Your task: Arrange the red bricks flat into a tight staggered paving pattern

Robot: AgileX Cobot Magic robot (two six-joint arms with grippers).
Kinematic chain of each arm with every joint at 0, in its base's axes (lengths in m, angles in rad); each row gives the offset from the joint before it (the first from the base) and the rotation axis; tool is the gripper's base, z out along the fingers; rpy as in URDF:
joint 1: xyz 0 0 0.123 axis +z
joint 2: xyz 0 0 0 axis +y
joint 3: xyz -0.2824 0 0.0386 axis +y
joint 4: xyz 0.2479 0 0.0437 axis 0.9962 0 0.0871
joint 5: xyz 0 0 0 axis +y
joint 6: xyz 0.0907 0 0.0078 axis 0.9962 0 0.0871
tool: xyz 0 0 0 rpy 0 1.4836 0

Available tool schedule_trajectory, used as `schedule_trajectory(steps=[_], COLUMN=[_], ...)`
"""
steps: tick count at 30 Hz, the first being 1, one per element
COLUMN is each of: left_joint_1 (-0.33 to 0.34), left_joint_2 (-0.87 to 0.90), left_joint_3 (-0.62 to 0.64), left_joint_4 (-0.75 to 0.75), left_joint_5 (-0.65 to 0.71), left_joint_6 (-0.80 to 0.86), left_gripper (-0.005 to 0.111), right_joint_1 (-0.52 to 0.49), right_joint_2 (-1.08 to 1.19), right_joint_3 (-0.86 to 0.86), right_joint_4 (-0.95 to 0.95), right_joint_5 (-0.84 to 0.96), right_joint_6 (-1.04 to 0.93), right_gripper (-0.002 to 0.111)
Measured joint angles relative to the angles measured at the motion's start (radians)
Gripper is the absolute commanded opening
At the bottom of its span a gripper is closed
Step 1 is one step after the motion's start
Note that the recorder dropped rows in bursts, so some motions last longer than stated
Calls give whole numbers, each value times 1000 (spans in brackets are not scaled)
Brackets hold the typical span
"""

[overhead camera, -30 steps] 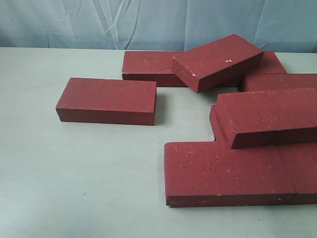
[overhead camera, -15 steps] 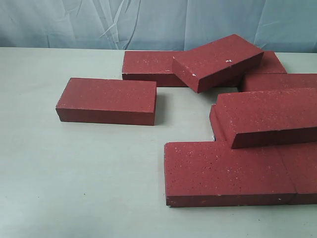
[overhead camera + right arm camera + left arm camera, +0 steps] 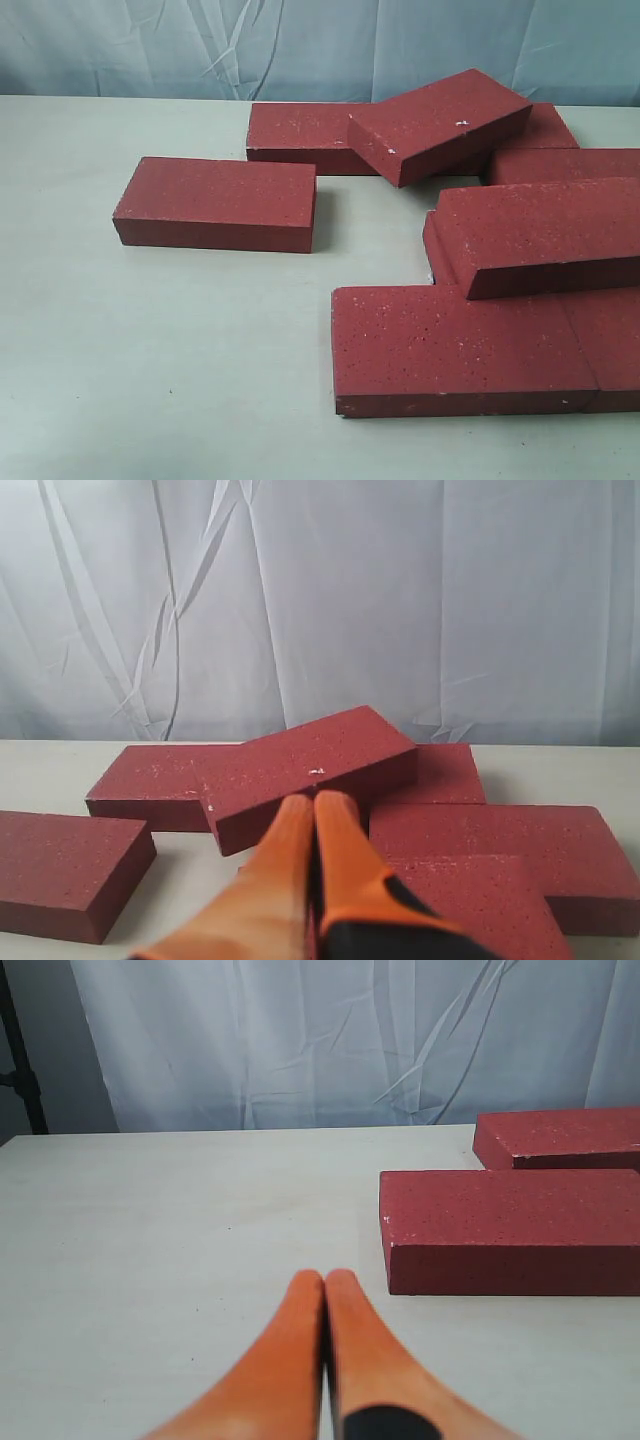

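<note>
Several red bricks lie on the pale table. One brick lies flat alone at the left. A tilted brick rests across flat ones at the back. Another brick leans on the flat front pair at the right. No gripper shows in the exterior view. In the left wrist view, my left gripper is shut and empty over bare table, beside the lone brick. In the right wrist view, my right gripper is shut and empty, pointing at the tilted brick.
A pale blue-white curtain hangs behind the table's far edge. Bare table surface stretches across the left and front of the exterior view. A dark stand shows at the edge of the left wrist view.
</note>
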State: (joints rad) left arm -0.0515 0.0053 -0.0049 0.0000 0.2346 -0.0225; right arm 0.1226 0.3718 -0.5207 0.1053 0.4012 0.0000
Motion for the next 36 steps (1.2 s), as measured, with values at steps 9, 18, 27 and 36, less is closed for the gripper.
schedule_trajectory(steps=[9, 18, 27, 36], left_joint_1=[0, 0, 0, 0], left_joint_2=[0, 0, 0, 0], left_joint_3=[0, 0, 0, 0], left_joint_4=[0, 0, 0, 0], left_joint_5=[0, 0, 0, 0], left_joint_6=[2, 2, 2, 2], left_gripper=[0, 0, 0, 0], right_joint_1=[0, 0, 0, 0], right_joint_2=[4, 136, 334, 500], right_joint_3=[0, -43, -149, -178], right_joint_4=[2, 9, 9, 40], right_joint_5=[41, 172, 279, 305], right_joint_6=[0, 0, 0, 0], right_gripper=[-1, -1, -1, -1])
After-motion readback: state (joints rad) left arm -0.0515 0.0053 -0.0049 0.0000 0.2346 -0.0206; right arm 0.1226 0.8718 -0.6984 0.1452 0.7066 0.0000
